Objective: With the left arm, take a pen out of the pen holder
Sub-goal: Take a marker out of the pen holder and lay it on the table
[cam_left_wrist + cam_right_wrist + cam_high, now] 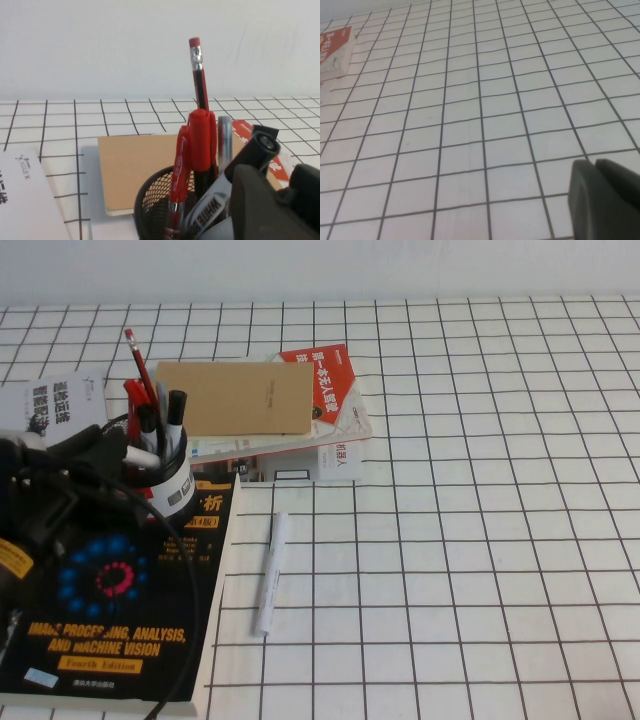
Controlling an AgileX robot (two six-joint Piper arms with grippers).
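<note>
Pens crowd the black mesh pen holder (176, 485), which stands at the top edge of a black textbook (100, 610) on the table's left side in the high view. That view alone gives the wider layout: a white pen (270, 575) lies flat on the gridded table (480, 540) near the textbook's right edge. A brown notebook (240, 398) rests on a red book (325, 375) behind the holder, and a white booklet (50, 405) lies at far left.

The left wrist view alone shows the holder's contents closely: a pencil (198, 75) with a red eraser stands tallest. Beside it are 2 red pens (200, 135), a silver pen (224, 137) and a black-capped marker (252, 152) leaning toward the camera.

The right wrist view shows only bare grid, a corner of the red book and the right gripper (602, 200), which hangs above the table well apart from the holder. Whether it is spread or pressed together cannot be told.

The left gripper (125, 454) sits at the holder's left rim, level with the pens' upper ends, with the leaning marker right against it. Whether it is pinching that marker or only touching it cannot be told.
</note>
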